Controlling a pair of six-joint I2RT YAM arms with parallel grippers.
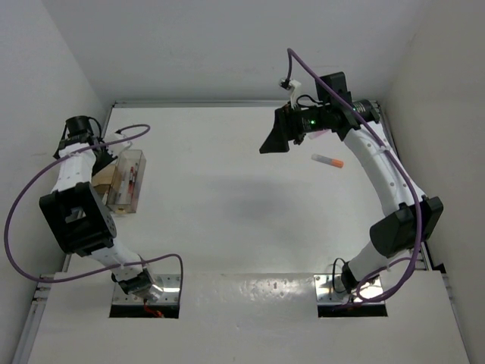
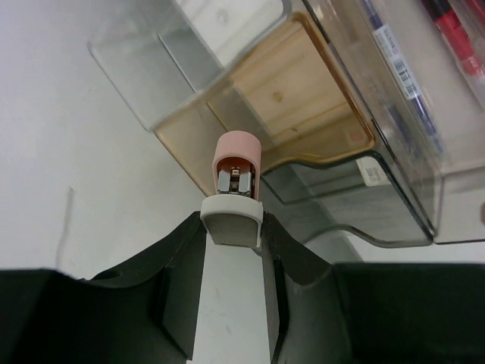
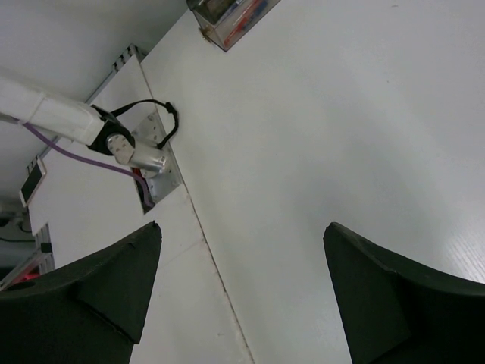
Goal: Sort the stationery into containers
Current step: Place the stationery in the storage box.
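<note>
Now, from the top camera you see the flat white table [image 1: 227, 197] with both arms reaching to its far half. The left arm [image 1: 76, 212] bends over the clear plastic bins [image 1: 129, 180], a joined row of rectangular open-top boxes near the left edge with a tan tint showing. Well apart from them, a grey, see-through marker [image 1: 327, 160] with an orange end lies near a pink thing on the table, just beside the right arm [image 1: 386, 182]. Only this view shows the marker.

Your left wrist camera gives what the top one cannot. The left gripper [image 2: 233, 220] is clamped on a small pink-capped white block [image 2: 235, 163]: a smooth white body between the black fingers, a rounded matte pink end, and grey metallic bits between the two. It sits at the near wall of the bin whose bottom shows wood-grained tan. You cannot tell whether it touches the wall. The bins are glossy and see-through with rounded corners. In the compartment to the right lie thin pens, a dark blue pen [image 2: 402, 76] with a barcode label and a red pen [image 2: 455, 26].

Your right wrist camera shows the right gripper [image 3: 242, 280] with its black wedge-shaped fingers spread wide and only bare table between them. At the top edge you catch one corner of the bins, with red and blue inside. To the left sits the left arm's base [image 3: 129, 148] with its purple cable [image 3: 76, 155].
</note>
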